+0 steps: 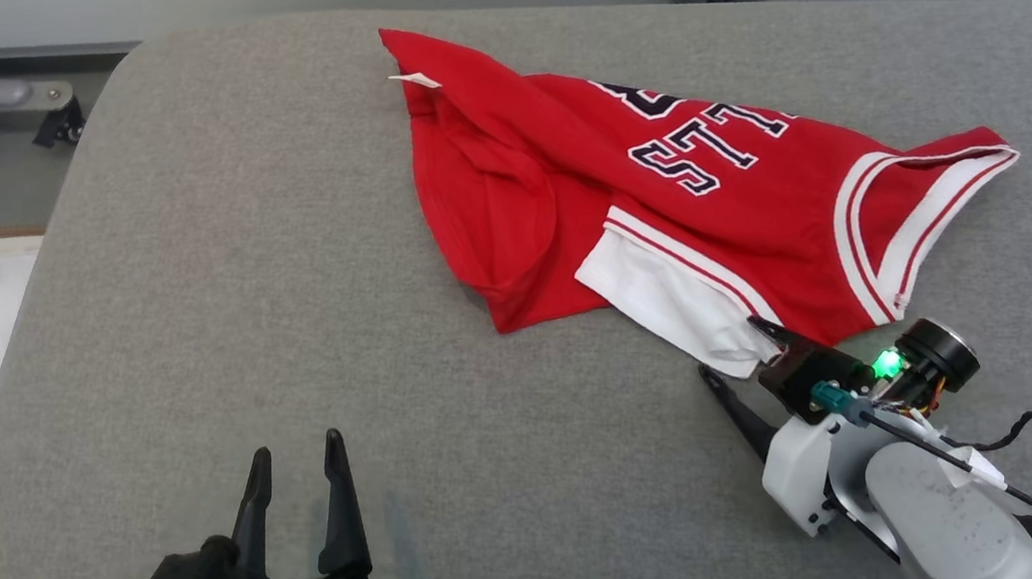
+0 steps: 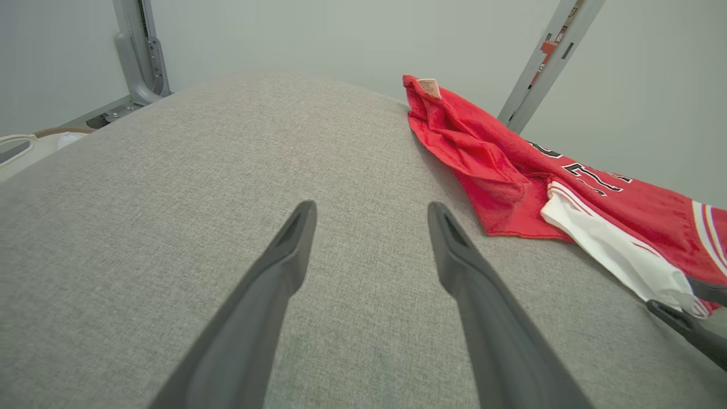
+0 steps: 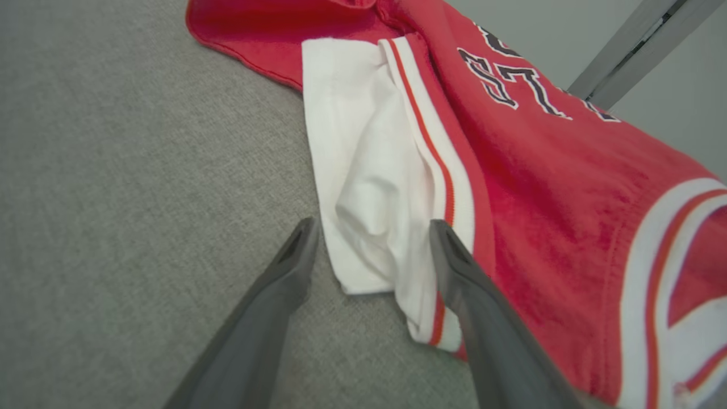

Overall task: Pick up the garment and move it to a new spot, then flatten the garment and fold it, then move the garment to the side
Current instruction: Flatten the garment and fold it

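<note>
While both pincers stand spread and empty, I read this as the approach to a later pick. Noted: the garment (image 1: 696, 204), a red jersey with white trim, lies crumpled in the upper right half of the head view on the grey padded surface (image 1: 270, 263). Lettering faces up, and one white flap (image 3: 363, 187) pokes out at its near edge.

At that flap, lower right of frame, sits the right gripper (image 1: 729, 346). Right wrist view: one finger (image 3: 483, 312) lies over the red-and-white hem, the other over bare grey just beside the cloth. Touching or not, I cannot tell. At lower left the left gripper (image 1: 297, 444) hovers, well apart from the cloth.

Doing it well, my judgement: tip the right fingers lower so one slides under the flap, take the white and red layers together, and close fully before any lift. A shallow bite on the flap alone would likely slip. Lift slowly and watch for the far red corner dragging.
</note>
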Robot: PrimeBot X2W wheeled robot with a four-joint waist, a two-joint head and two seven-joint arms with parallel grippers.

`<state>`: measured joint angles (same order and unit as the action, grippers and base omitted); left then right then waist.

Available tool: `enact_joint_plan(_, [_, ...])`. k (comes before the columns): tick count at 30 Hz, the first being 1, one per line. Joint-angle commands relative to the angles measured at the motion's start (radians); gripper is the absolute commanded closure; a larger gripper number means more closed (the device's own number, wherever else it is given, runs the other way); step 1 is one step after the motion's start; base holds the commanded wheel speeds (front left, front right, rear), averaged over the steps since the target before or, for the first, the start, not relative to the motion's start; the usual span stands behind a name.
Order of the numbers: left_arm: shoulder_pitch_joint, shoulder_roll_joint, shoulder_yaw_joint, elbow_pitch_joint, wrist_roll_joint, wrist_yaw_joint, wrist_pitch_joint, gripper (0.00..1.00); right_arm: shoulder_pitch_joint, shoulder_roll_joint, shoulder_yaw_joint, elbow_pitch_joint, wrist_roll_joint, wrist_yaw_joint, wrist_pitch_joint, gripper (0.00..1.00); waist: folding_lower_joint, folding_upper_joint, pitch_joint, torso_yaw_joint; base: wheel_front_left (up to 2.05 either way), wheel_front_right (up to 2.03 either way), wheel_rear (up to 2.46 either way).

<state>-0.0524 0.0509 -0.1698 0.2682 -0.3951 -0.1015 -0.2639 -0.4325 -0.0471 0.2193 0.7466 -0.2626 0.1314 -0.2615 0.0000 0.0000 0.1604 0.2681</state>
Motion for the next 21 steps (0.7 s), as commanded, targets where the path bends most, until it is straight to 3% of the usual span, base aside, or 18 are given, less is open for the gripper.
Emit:
enact_joint_plan(1, [-0.018,0.0,-0.003,-0.002,-0.005,0.007,0.0,0.0,-0.017,-0.005,-0.004,0.01,-0.003,-0.002,-0.003,0.19,0.0,0.0,0.031,0.037,0.0,0.0,0.0])
enact_joint_plan(2, [-0.017,0.0,-0.003,-0.002,-0.007,0.007,0.0,0.0,-0.022,-0.005,-0.005,0.013,-0.001,-0.002,-0.003,0.56,0.0,0.0,0.03,0.038,0.0,0.0,0.0])
enact_joint_plan(3, [-0.015,0.0,-0.002,-0.003,-0.008,0.01,0.0,0.0,-0.024,-0.005,-0.004,0.014,0.003,-0.002,-0.004,0.76,0.0,0.0,0.028,0.038,0.0,0.0,0.0])
enact_joint_plan(4, [-0.011,0.0,-0.001,-0.004,-0.007,0.012,0.0,0.0,-0.025,-0.005,-0.001,0.012,0.012,-0.002,-0.004,0.76,0.0,0.0,0.025,0.034,0.0,0.0,0.0])
enact_joint_plan(5, [-0.009,0.0,0.0,-0.005,-0.005,0.012,0.0,0.0,-0.025,-0.005,0.0,0.006,0.016,-0.002,-0.004,1.0,0.0,0.0,0.022,0.031,0.0,0.0,0.0])
enact_joint_plan(16, [0.022,0.0,-0.001,0.002,0.019,0.012,0.0,0.0,0.005,-0.005,0.013,-0.262,0.136,-0.002,-0.004,1.0,0.0,0.0,-0.032,-0.037,0.0,0.0,0.0])
enact_joint_plan(21, [0.025,0.0,-0.007,-0.001,0.021,0.009,0.0,0.0,-0.056,-0.005,-0.004,-0.354,0.143,-0.002,0.003,1.0,0.0,0.0,-0.041,-0.048,0.0,0.0,0.0])
